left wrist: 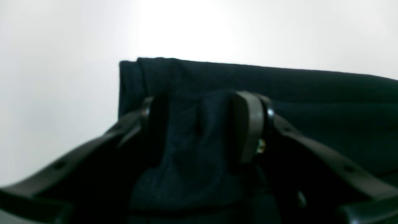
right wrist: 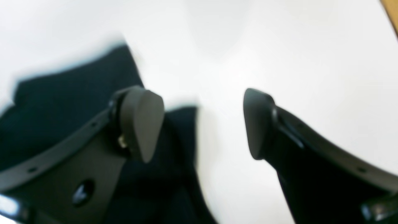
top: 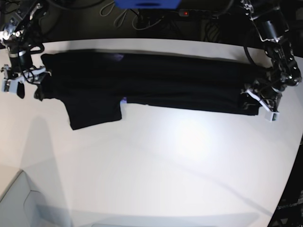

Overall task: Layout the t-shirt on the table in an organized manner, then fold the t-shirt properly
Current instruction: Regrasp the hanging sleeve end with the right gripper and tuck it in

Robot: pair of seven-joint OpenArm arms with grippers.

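- Left wrist view: the left end effector [left wrist: 205, 124] fills the lower half of the frame, its two dark pads part open over a bunched fold of the t-shirt [left wrist: 311, 102]. The rest of the black cloth runs off toward the right edge as a flat folded band, with its squared corner at upper centre-left. Behind it lies the white bench [left wrist: 62, 77].
- Right wrist view: the right end effector [right wrist: 202, 124] stands with its jaws spread wide and nothing held between them, an edge of the t-shirt and bare bench [right wrist: 279, 46] showing in the gap. The t-shirt [right wrist: 62, 93] lies to the left in this blurred frame, under and beside the left-hand pad; whether that pad touches the cloth I cannot tell.
- Base view: the t-shirt [top: 156, 85] lies as a long narrow band across the upper part of the bench [top: 165, 165], its long axis running left to right, with one sleeve flap hanging down at lower left. The right end effector [top: 21, 82] sits at the band's left end, the left end effector [top: 260, 101] at its right end. Each arm is nearest its own end, so the right end effector looks set to go to the sleeve flap at lower left next.
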